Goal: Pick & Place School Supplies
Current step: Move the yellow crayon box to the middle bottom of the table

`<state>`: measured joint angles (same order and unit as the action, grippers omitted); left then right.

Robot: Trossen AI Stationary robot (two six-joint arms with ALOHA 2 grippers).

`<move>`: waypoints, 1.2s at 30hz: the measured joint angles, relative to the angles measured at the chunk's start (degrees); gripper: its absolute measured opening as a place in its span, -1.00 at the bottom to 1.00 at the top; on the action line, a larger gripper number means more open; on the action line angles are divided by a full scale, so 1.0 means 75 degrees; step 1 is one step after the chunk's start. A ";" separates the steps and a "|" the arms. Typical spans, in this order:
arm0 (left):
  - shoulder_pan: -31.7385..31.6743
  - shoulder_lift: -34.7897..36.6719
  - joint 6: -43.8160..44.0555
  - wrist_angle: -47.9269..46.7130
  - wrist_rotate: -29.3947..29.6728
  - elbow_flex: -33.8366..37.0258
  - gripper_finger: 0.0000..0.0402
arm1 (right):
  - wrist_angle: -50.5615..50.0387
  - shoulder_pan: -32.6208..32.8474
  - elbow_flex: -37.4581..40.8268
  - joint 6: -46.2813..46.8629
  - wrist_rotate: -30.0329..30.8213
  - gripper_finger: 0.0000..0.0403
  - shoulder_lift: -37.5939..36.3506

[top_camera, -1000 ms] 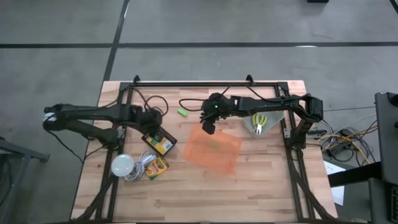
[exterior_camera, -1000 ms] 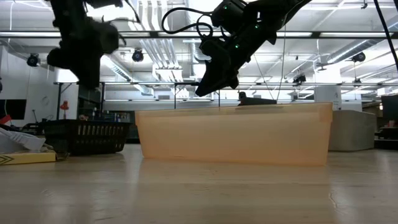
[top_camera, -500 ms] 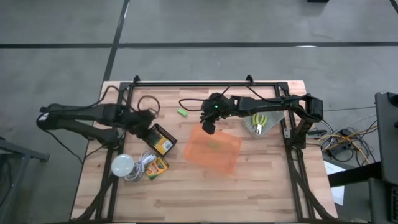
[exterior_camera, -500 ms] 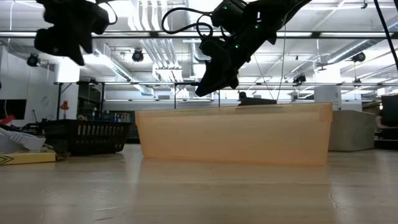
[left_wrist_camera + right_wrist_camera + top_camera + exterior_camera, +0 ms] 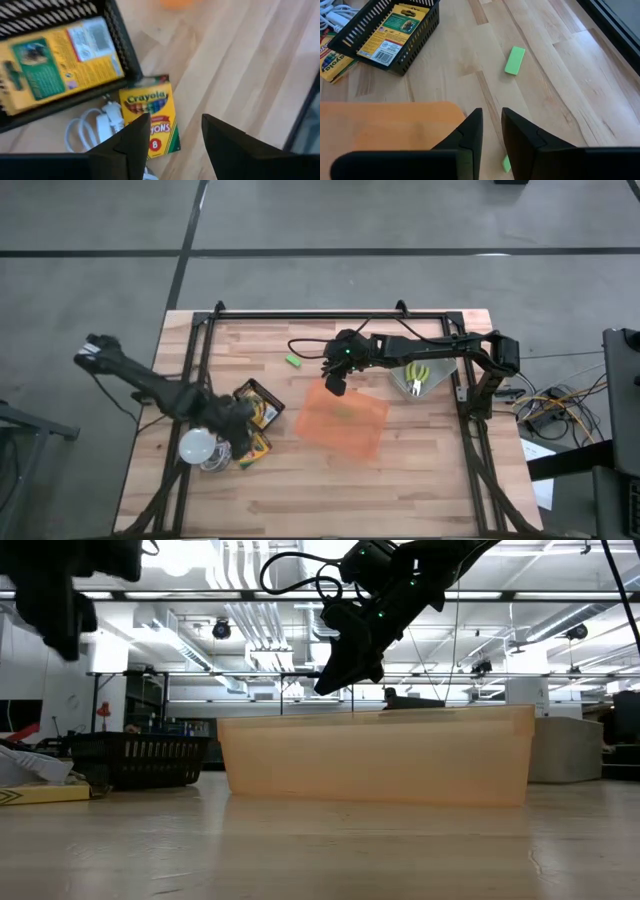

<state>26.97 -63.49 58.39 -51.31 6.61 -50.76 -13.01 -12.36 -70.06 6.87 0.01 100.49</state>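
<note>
My left gripper (image 5: 175, 120) hangs part open well above a yellow-and-green crayon box (image 5: 150, 125) that lies flat on the table (image 5: 252, 448), beside the white bulb (image 5: 197, 445) and its cord (image 5: 95, 132). A second crayon box (image 5: 55, 65) lies in the black mesh basket (image 5: 255, 402). My right gripper (image 5: 492, 117) hovers over the far left corner of the orange tray (image 5: 345, 422), its fingers a narrow gap apart with nothing between the tips. A green block (image 5: 515, 60) lies on the wood beyond it. A small green bit (image 5: 506, 162) shows low in the gap.
Yellow-handled scissor-like tools (image 5: 418, 375) lie under the right arm at the far right. A black frame (image 5: 320, 315) runs along the table's far edge and both sides, with a cable loop (image 5: 305, 345) near it. Bare wood (image 5: 330, 495) spans the near half.
My left gripper has swung from the far side of the mesh basket toward the table's near edge, turning as it went, and now stands over the crayon box beside the bulb. The basket, the tray and my right gripper have stayed where they were.
</note>
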 joint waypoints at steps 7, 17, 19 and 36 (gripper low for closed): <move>0.0468 -0.0954 0.0223 0.0813 -0.0070 0.0645 -0.10 | 0.0001 -0.0002 0.0000 0.0000 0.0000 -0.62 0.0000; 0.0447 -0.2040 -0.0082 0.1810 -0.0085 0.0813 -0.10 | 0.0001 -0.0002 0.0000 -0.0002 0.0000 -0.59 0.0000; 0.0447 -0.2226 -0.0267 0.1968 0.0004 0.0813 -0.10 | 0.0000 0.0000 0.0000 0.0000 0.0000 -0.61 0.0000; 0.0033 -0.3124 -0.0644 0.2037 0.0185 0.0782 -0.10 | 0.0002 0.0000 0.0000 0.0000 0.0000 -0.60 0.0000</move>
<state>27.22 -86.91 53.56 -36.03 8.00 -44.90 -12.99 -12.36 -70.06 6.87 0.01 100.49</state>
